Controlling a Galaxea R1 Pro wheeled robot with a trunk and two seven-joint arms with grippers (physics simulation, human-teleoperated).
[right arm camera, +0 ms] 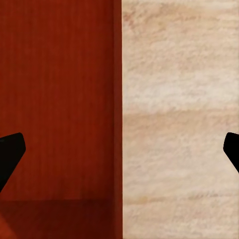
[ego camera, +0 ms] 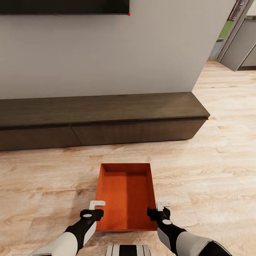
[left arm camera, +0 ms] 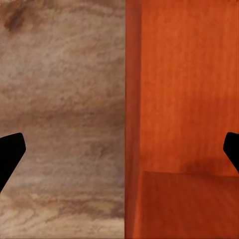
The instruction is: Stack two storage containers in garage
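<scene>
An orange-red storage container (ego camera: 125,193) sits in front of me on the light wood plank floor (ego camera: 42,185) of the living room, open side up. Its long axis runs straight away from me toward the low dark wood media cabinet (ego camera: 103,117) that stands against the grey wall (ego camera: 106,53); one short end is nearest my base, the other faces the cabinet, with a strip of bare planks between them. The bin lies square to the cabinet front, not skewed. The bottom edge of a black wall TV (ego camera: 64,7) shows at the top of the head view.

My left gripper (ego camera: 95,210) is at the near left corner of the bin, and my right gripper (ego camera: 160,209) is at the near right corner. In the left wrist view the bin's left side wall (left arm camera: 133,119) runs up the middle between my two dark fingertips (left arm camera: 10,154), one tip over the planks and the other over the orange interior. My right wrist view shows the same on the other side: the right side wall (right arm camera: 117,99) runs between the fingertips (right arm camera: 10,154), wood grain (right arm camera: 179,124) on the outer side. Both sets of jaws stand spread wide, each straddling a wall with clear space on either side, gripping nothing.

To the right, past the wall's corner, a doorway (ego camera: 231,35) opens onto another room.
</scene>
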